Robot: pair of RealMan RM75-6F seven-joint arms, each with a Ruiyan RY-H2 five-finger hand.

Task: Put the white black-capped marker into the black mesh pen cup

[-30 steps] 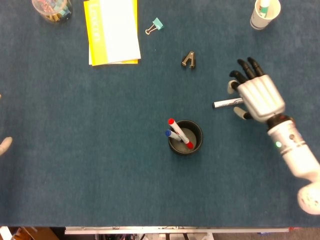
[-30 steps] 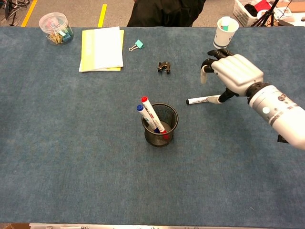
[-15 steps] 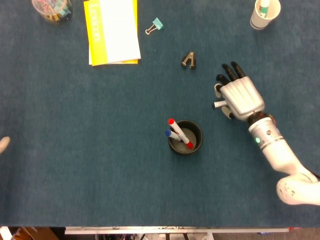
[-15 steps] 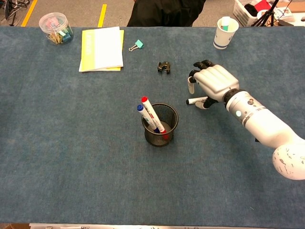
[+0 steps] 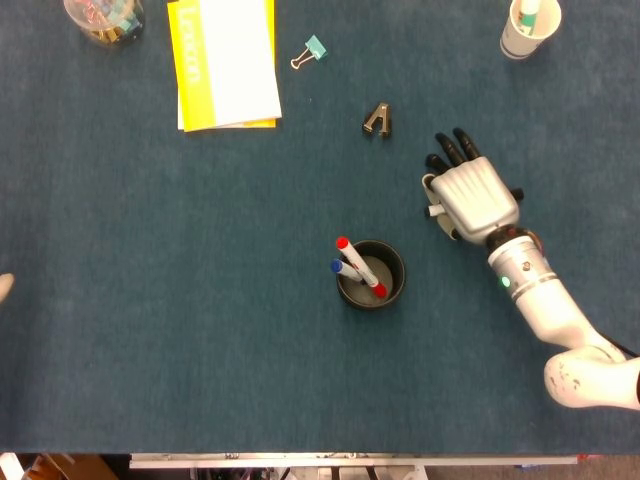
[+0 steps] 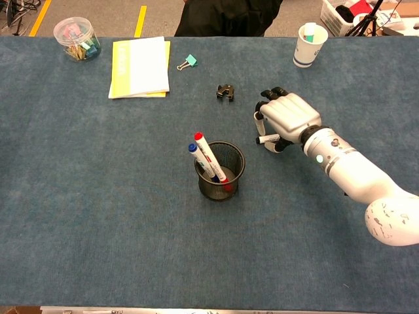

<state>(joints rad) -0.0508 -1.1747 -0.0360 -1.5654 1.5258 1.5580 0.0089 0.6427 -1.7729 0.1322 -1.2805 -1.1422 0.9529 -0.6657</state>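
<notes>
The white black-capped marker lies on the blue table, mostly hidden under my right hand [image 5: 472, 196]; only its two ends stick out. The hand [image 6: 286, 120] is palm-down over it, fingers spread on the far side and thumb on the near side; the palm hides whether they touch the marker. The black mesh pen cup [image 5: 371, 274] [image 6: 220, 171] stands left of and nearer than the hand, holding a red and a blue marker. Only a fingertip of my left hand [image 5: 4, 287] shows at the left edge.
A black binder clip [image 5: 377, 120] lies to the left of the hand. Further back are a teal clip [image 5: 311, 51], a yellow notepad [image 5: 224, 62], a clear jar of clips [image 5: 103, 18] and a paper cup [image 5: 528, 28].
My right hand has moved left and down over the marker, covering most of its length. The marker and the cup have stayed put.
</notes>
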